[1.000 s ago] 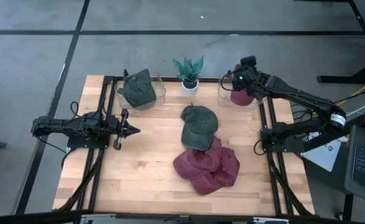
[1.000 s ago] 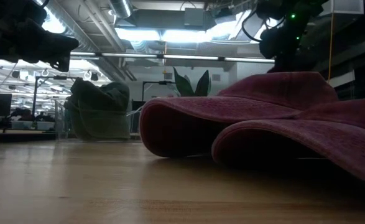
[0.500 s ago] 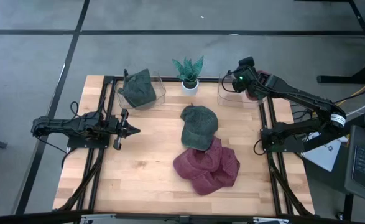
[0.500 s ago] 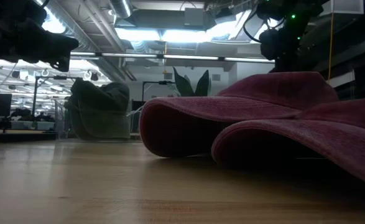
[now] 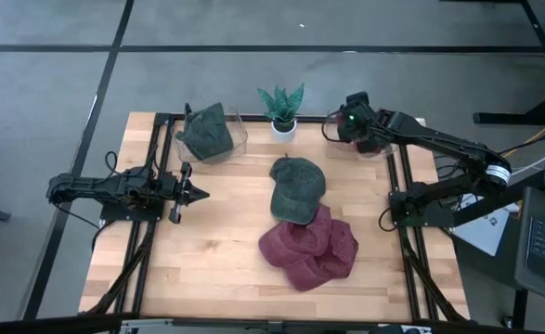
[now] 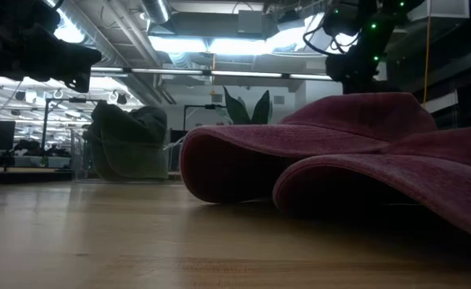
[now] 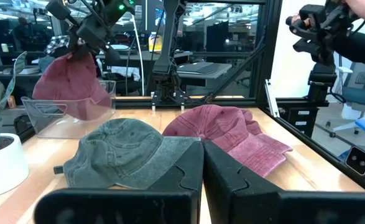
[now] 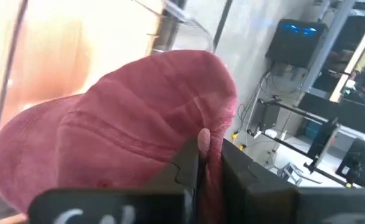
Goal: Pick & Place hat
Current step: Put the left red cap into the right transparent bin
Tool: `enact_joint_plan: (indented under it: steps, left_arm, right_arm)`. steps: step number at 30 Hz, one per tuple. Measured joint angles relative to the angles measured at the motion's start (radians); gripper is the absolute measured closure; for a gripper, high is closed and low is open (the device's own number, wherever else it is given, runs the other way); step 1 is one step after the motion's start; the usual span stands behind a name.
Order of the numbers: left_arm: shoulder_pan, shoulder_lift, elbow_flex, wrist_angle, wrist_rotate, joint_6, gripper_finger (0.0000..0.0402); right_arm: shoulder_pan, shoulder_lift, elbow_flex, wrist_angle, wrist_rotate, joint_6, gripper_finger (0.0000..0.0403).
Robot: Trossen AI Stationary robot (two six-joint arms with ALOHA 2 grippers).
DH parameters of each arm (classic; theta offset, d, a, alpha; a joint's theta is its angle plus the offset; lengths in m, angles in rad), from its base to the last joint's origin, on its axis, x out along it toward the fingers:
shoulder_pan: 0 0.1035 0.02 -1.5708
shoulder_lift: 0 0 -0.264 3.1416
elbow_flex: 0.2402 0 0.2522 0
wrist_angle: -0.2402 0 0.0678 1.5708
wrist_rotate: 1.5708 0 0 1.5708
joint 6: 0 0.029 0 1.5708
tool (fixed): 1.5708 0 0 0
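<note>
One red hat [image 8: 138, 124], soft and light, we judge; right gripper [image 8: 208, 158] pinches its fabric over the bench's far-right bin [image 5: 332, 146]; left gripper [image 5: 187, 193] pressed together.

The place was seen to be a robotics lab or open workshop floor. A wooden table [image 5: 207, 250] was framed by black metal rails [image 5: 148, 250] and was set on a bare grey concrete floor [image 5: 58, 83] crossed by dark lines. An exposed ceiling with ducts and long strip lights [image 6: 219, 44] was shown in the low view. Monitors and desks [image 7: 201, 62] were visible past the table, and a laptop [image 5: 543, 243] was placed beside the rig.
</note>
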Motion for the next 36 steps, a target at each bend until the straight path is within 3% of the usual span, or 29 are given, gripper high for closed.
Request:
enact_joint_plan:
  steps: [6, 11, 20, 29, 36]
  left_arm:
    - [0.0, 0.0, 0.0, 0.0, 0.0, 0.0, 0.0396]
    - [0.0, 0.0, 0.0, 0.0, 0.0, 0.0, 0.0396]
    - [0.0, 0.0, 0.0, 0.0, 0.0, 0.0, 0.0396]
    - [0.0, 0.0, 0.0, 0.0, 0.0, 0.0, 0.0396]
    - [0.0, 0.0, 0.0, 0.0, 0.0, 0.0, 0.0396]
  right_arm:
    - [0.004, -0.004, 0.0, -0.035, -0.008, 0.034, 0.0371]
    - [-0.013, -0.002, -0.002, -0.08, -0.086, 0.126, 0.036]
    - [-0.046, -0.005, -0.099, 0.021, -0.06, 0.2, 0.0361]
    - [-0.074, -0.006, -0.114, 0.073, -0.055, 0.294, 0.0346]
    - [-0.083, -0.027, -0.114, 0.173, -0.104, 0.37, 0.0375]
